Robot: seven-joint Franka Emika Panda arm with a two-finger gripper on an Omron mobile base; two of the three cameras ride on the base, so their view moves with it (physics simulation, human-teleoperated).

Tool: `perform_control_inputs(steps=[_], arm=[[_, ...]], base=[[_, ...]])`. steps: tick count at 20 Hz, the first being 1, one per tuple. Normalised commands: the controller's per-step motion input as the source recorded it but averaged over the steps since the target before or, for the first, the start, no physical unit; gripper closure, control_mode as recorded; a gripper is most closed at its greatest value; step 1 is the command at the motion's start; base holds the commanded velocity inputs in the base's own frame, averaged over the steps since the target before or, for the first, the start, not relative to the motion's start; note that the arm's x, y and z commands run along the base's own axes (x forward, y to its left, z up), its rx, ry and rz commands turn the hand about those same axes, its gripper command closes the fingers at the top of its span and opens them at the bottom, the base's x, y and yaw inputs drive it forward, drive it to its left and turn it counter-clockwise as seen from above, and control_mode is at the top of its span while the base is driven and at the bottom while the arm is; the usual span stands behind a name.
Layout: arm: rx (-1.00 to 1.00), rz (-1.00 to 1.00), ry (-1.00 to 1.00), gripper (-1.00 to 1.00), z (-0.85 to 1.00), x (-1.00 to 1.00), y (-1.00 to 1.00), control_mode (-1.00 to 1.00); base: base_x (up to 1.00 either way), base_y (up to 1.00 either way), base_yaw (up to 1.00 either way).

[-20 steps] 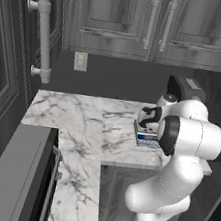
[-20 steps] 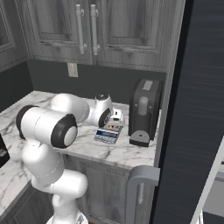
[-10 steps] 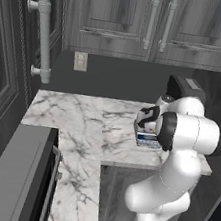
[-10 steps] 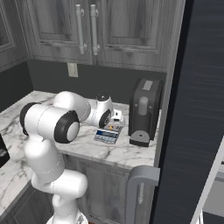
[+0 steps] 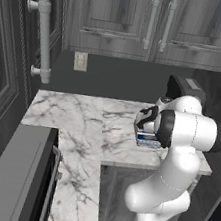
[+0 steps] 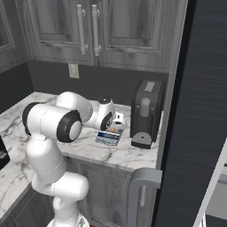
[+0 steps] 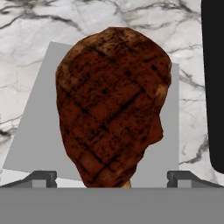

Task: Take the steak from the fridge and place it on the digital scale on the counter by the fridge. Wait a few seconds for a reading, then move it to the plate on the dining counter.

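Simulated kitchen: the steak (image 7: 114, 105) lies flat on the grey platform of the digital scale (image 7: 35, 127), which sits on the marble counter (image 5: 85, 123) by the fridge (image 6: 199, 111). The gripper (image 7: 111, 178) hangs just above it, jaws spread wide w/ a dark tip at each side of the meat, neither pressing on it, so nothing is held. Judged from that, the first half of the job looks done: meat out of the fridge and weighed-in position reached. Left to do, by the look of it: the pause for a reading, a fresh grasp, then the trip to the plate on the dining counter. The hand view gives what the others can't, i.e. the sear marks on the meat, the bare platform around it and the gap betw. tips and steak. The base views, where the arm covers most of the scale, give the setting instead: the blue-and-white display strip at its front edge, a black boxy appliance (image 6: 147, 113) just beside it, grey cupboards (image 5: 146, 22) above and a wall outlet (image 5: 80, 60).
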Motion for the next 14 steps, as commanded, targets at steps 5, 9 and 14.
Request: perform_control_inputs(steps=[5,9,14], arm=[[0.00,0.00,0.00,1.00,0.00,0.00,0.00,-1.00],[0.00,0.00,0.00,1.00,0.00,0.00,0.00,-1.00],[0.00,0.00,0.00,1.00,0.00,0.00,0.00,-1.00]], base=[[0.00,0.00,0.00],[0.00,0.00,0.00],[0.00,0.00,0.00]])
